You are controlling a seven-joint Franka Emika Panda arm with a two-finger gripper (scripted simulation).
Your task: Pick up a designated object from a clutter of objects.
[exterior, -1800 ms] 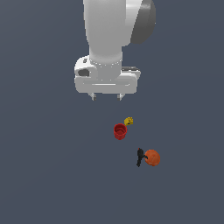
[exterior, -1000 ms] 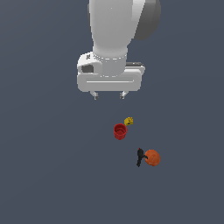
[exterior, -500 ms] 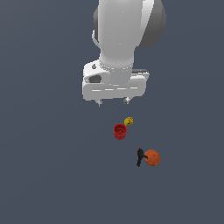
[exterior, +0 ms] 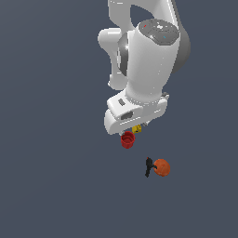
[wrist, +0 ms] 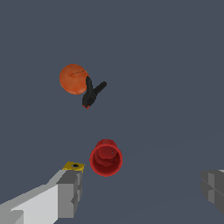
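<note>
The orange ball [wrist: 73,79] rests on the desk touching the black stick [wrist: 91,93], apart from the red cup [wrist: 106,158], and, smooth and probably rigid, likely rolls, so the spread hand [wrist: 142,186] should pinch across its widest middle.

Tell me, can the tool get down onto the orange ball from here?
Probably yes. The tool is open and nothing covers the ball; only the black stick touches one side and could crowd a finger.

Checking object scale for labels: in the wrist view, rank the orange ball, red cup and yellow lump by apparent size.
1. red cup and orange ball: near alike; cup sits nearer the camera.
2. yellow lump, partly hidden.
</note>
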